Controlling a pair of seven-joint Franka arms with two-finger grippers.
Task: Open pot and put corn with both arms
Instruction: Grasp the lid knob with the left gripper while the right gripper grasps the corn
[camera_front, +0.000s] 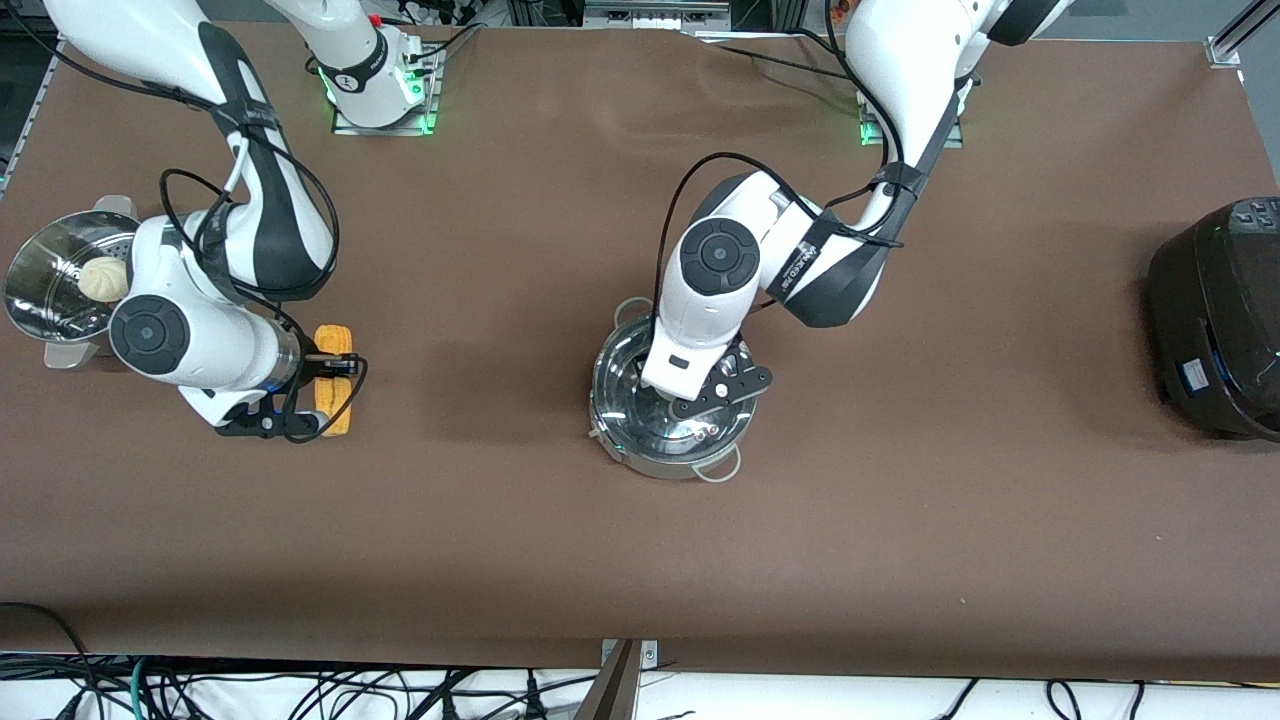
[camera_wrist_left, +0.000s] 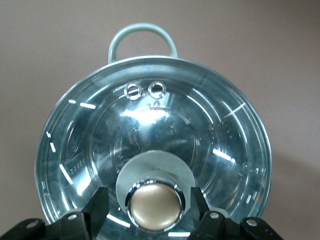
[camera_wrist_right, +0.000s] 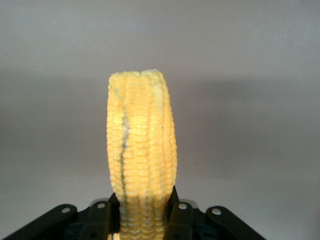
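Note:
The shiny steel pot stands mid-table with its clear glass lid on. My left gripper is over the lid. In the left wrist view the left gripper is open, its fingers on either side of the lid's round knob with small gaps; one wire loop handle shows at the rim. The yellow corn lies toward the right arm's end of the table. My right gripper is shut on the corn, its fingers pressed to both sides of the cob.
A perforated steel steamer pot with a pale bun stands beside the right arm at the table's end. A large black cooker stands at the left arm's end. The table is covered in brown cloth.

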